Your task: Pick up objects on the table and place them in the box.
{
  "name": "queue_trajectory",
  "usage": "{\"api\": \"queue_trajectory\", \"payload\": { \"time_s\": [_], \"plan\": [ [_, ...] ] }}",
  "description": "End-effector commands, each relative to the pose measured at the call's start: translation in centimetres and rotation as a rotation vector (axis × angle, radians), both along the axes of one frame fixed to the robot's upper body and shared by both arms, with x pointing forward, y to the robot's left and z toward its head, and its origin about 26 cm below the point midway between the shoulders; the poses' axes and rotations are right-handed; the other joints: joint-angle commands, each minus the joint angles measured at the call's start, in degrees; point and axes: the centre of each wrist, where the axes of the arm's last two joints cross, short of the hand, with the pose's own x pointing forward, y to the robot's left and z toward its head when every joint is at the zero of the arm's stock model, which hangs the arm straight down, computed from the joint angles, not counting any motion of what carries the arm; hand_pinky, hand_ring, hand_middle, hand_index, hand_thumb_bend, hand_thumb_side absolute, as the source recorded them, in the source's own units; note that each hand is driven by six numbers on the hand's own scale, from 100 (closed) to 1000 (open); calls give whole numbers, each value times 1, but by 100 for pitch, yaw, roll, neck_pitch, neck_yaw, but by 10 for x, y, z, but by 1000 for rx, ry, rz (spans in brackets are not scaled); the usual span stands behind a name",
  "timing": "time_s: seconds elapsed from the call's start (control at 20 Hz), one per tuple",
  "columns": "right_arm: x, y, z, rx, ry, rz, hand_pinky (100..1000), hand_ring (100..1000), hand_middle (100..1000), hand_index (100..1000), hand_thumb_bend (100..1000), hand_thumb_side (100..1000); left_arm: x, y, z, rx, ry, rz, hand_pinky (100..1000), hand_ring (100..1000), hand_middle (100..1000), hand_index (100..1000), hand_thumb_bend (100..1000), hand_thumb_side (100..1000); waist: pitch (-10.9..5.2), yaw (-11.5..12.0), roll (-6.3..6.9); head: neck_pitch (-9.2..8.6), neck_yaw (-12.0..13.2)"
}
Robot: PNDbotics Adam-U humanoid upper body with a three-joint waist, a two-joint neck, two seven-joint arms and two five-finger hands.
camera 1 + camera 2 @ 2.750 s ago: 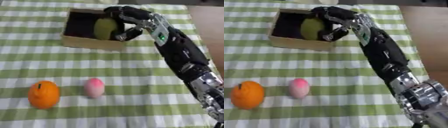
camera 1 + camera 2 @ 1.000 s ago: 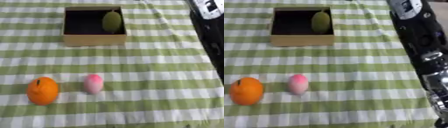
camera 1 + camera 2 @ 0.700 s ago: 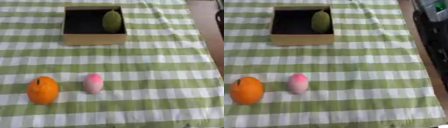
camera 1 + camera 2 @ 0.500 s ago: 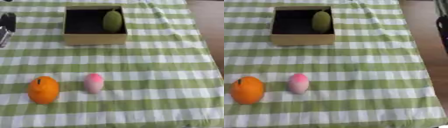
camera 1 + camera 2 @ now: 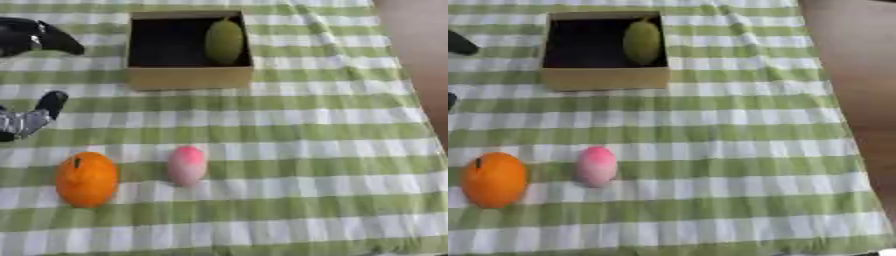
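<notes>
A brown cardboard box point(image 5: 188, 77) stands at the far middle of the table. A green fruit point(image 5: 225, 40) lies inside it, against the right wall. An orange point(image 5: 86, 179) sits at the near left, and a pink peach point(image 5: 186, 165) lies just to its right. My left hand point(image 5: 35, 37) comes in at the left edge, left of the box and above the orange. It is open, with a black finger high and another part point(image 5: 39, 112) lower, spread apart and holding nothing. My right hand shows in no view.
A green and white checked cloth point(image 5: 306, 130) covers the table. The table's right edge point(image 5: 837, 100) borders a brown floor. Only cloth lies right of the peach.
My right arm has let go of the green fruit in the box and pulled out of view to the right. My left hand has come in from the left edge.
</notes>
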Motion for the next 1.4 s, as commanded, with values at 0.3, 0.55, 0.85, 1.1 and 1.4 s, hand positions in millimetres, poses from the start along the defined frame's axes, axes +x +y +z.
{"api": "queue_trajectory", "payload": {
  "time_s": [0.3, 0.55, 0.85, 1.1, 1.4],
  "plan": [
    [-17, -10, 8, 11, -29, -45, 939, 954, 715, 945, 100, 100, -7, 11, 6, 183, 28, 28, 894, 885, 804, 922, 218, 786, -168, 27, 151, -16, -3],
    [-20, -14, 3, 42, -5, -67, 947, 955, 709, 946, 100, 100, -8, 14, -4, 235, 73, 61, 917, 899, 797, 919, 311, 831, -166, 22, 173, -13, 20],
    [-21, -19, -2, 72, 21, -92, 955, 956, 703, 948, 100, 100, -9, 13, -16, 281, 138, 86, 933, 905, 791, 927, 385, 778, -166, -15, 182, -20, 46],
    [-22, -24, -4, 119, 38, -119, 959, 952, 695, 946, 100, 100, -10, 15, -24, 302, 163, 110, 941, 912, 793, 942, 386, 515, -168, -43, 198, -28, -11],
    [-23, -26, -7, 147, 55, -140, 966, 953, 690, 947, 100, 100, -11, 15, -31, 327, 191, 135, 943, 916, 798, 955, 402, 428, -177, -73, 230, -59, -71]
  ]
}}
